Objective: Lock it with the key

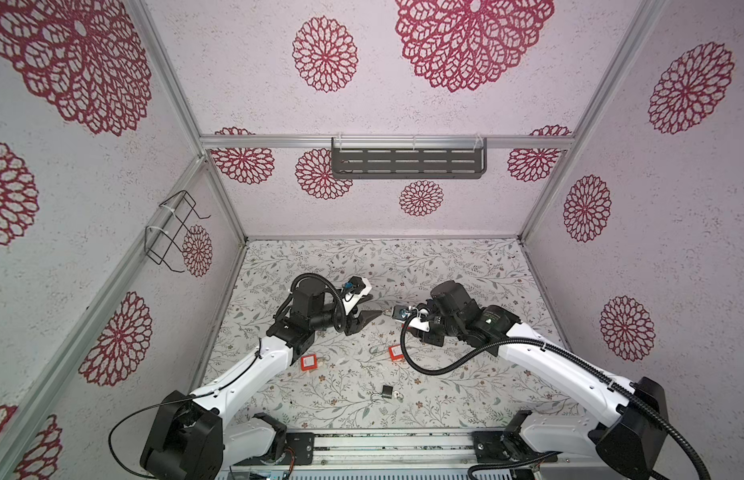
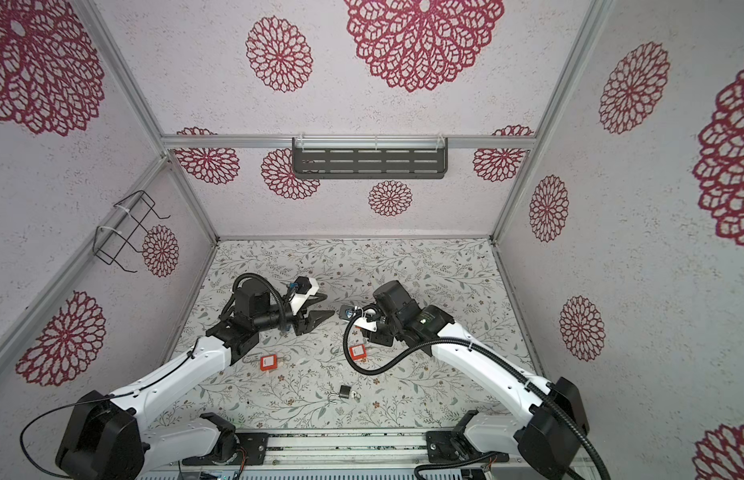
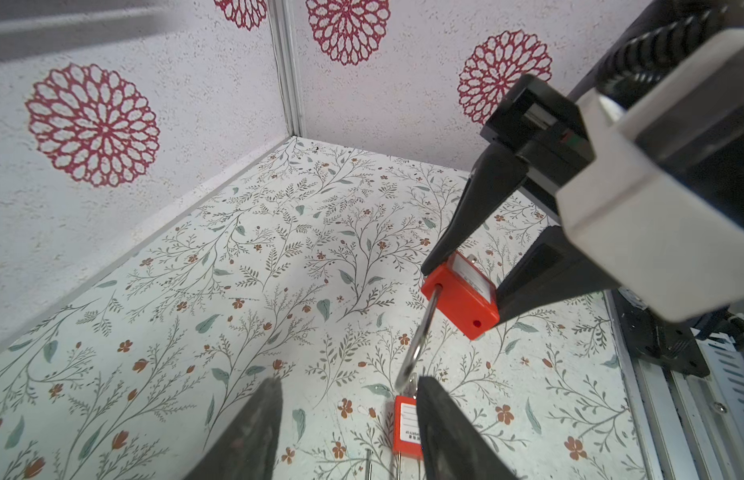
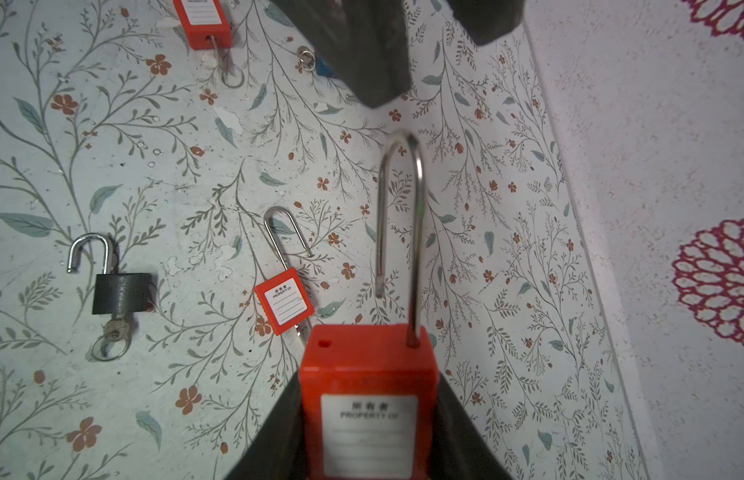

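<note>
White walls printed with red rosettes enclose a tabletop covered in a leaf-and-flower pattern. Above its middle, the right gripper is clamped on the body of an orange padlock, one finger on each side. The white label faces the wrist camera. The long shackle points away from the gripper, with its free leg out of the body, so the lock stands open. The end of the body opposite the shackle is hidden between the fingers, so it cannot be told whether a key sits there. The left gripper faces it with its jaws spread and nothing between them. The bend of the shackle lies just beside one of its fingers, and contact cannot be confirmed. Four more locks lie on the tabletop, one of them blue and mostly hidden by the left gripper. A black padlock has its shackle open and a key on a ring in its underside. A second orange padlock lies nearer the middle, also open. A third orange padlock lies on the left arm's side.
</note>
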